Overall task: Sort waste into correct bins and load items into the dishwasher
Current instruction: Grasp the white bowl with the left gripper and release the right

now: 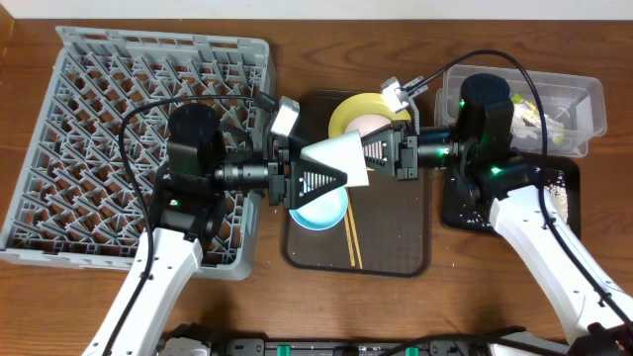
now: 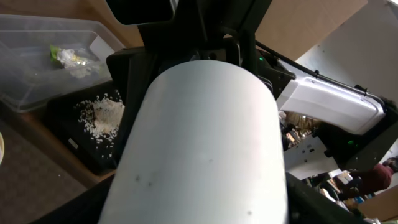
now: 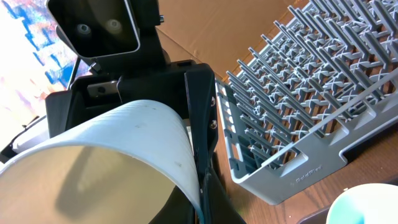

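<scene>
white bowl | on side | axis left-right | rim toward right fingers

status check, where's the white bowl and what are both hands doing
Right hand shut on white bowl rim. Left hand straddling bowl, grip unclear. Bowl in air over brown tray, not yet in dish rack.

A brown wooden table lies under me; at twelve o'clock in the right wrist view stands a tan panel.
</scene>
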### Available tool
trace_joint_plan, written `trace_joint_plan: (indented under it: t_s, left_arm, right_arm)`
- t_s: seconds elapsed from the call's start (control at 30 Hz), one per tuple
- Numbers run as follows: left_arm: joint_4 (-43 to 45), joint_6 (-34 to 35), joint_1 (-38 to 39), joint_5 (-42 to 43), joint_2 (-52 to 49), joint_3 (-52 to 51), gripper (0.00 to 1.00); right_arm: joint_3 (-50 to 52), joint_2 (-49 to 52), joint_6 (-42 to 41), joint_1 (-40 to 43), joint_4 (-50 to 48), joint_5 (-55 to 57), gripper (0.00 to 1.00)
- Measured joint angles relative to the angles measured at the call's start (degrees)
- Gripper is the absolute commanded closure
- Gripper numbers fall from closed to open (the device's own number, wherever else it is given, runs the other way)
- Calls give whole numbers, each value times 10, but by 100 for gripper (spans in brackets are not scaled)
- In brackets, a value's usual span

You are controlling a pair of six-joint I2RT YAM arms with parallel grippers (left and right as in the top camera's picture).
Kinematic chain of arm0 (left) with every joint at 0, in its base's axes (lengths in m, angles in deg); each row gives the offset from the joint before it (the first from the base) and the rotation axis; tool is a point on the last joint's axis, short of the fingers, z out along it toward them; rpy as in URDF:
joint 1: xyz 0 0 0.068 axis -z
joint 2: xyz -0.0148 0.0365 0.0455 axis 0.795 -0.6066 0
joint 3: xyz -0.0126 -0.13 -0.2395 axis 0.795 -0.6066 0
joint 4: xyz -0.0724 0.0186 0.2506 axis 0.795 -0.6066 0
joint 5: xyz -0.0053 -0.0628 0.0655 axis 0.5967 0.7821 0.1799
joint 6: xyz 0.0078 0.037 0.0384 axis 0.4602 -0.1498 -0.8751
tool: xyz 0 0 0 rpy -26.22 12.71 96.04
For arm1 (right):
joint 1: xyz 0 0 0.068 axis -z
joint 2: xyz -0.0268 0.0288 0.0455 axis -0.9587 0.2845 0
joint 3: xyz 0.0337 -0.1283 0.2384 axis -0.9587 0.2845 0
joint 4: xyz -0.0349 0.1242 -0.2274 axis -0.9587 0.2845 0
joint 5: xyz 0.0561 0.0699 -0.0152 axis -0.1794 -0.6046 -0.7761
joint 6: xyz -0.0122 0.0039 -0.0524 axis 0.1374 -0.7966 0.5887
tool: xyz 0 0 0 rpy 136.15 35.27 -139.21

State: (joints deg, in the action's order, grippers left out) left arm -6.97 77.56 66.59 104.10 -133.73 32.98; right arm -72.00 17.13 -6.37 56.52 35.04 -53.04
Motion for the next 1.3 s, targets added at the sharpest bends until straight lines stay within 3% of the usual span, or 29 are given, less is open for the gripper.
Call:
trace_joint_plan:
  t_s: [0.33, 0.53, 0.63, 0.93, 1.13, 1.3]
  left_arm:
    - [5, 0, 0, 3, -1, 0, 36]
    - [14, -2, 1, 3, -1, 0, 45]
    - [16, -7, 2, 3, -1, 0, 46]
    - [17, -34, 3, 12, -1, 0, 51]
    - [0, -48, -33, 18, -1, 0, 51]
    - [-81, -77, -76, -3, -4, 1, 51]
  right_arm:
    - [0, -1, 0, 0, -1, -7, 98]
    - [0, -1, -5, 0, 8, -2, 79]
    - [0, 0, -6, 0, 12, 3, 77]
    - [0, 0, -8, 2, 18, 7, 56]
    - [0, 0, -9, 24, 20, 1, 51]
    - [0, 0, -9, 54, 20, -7, 51]
